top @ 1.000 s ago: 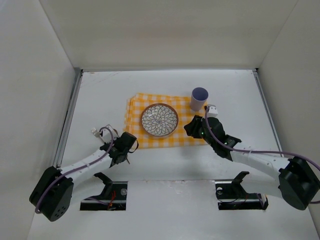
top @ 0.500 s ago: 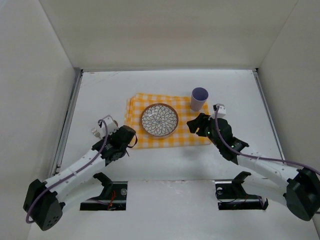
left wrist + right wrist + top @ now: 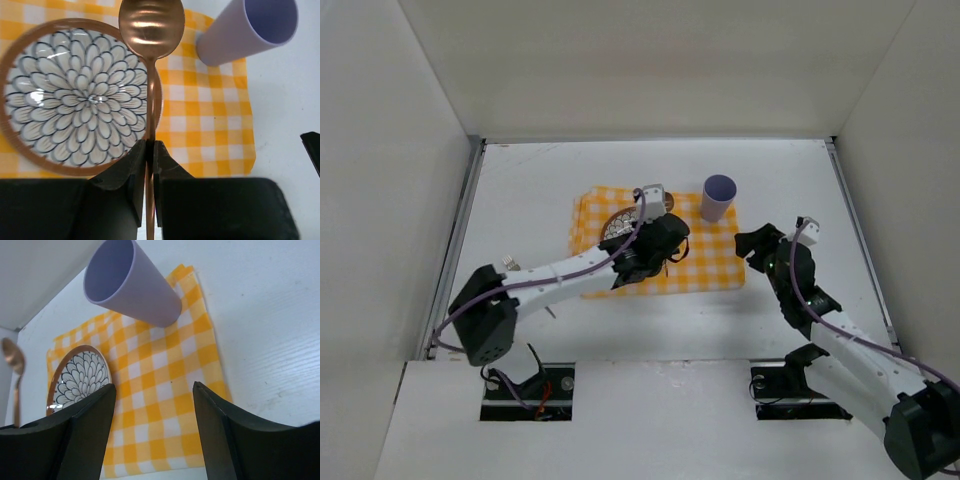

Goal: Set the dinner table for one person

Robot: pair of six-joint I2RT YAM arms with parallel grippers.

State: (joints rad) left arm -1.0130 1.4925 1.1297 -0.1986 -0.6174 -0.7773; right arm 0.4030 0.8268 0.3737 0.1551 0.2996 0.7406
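Observation:
The white dinner table [image 3: 520, 190] bears a yellow-and-white checked cloth [image 3: 710, 262]. On it are a flower-patterned plate [image 3: 615, 222], mostly hidden by my left arm, and a lilac cup [image 3: 718, 197] at the far right corner. My left gripper [image 3: 658, 240] hovers over the plate. In the left wrist view it [image 3: 148, 150] is shut on the handle of a copper spoon [image 3: 151, 25], whose bowl points away over the plate's [image 3: 75, 100] right rim. My right gripper [image 3: 752, 245] is open and empty [image 3: 152, 425], above the cloth's right edge.
Metal rails [image 3: 460, 230] run along the table's left and right sides, with white walls beyond them. The cup [image 3: 131, 285] stands just ahead of my right gripper. The spoon [image 3: 12, 360] shows at the far left of the right wrist view.
My left arm has swung from the table's left side to above the plate, carrying the spoon. My right gripper has drawn back to the right, to the cloth's right edge.

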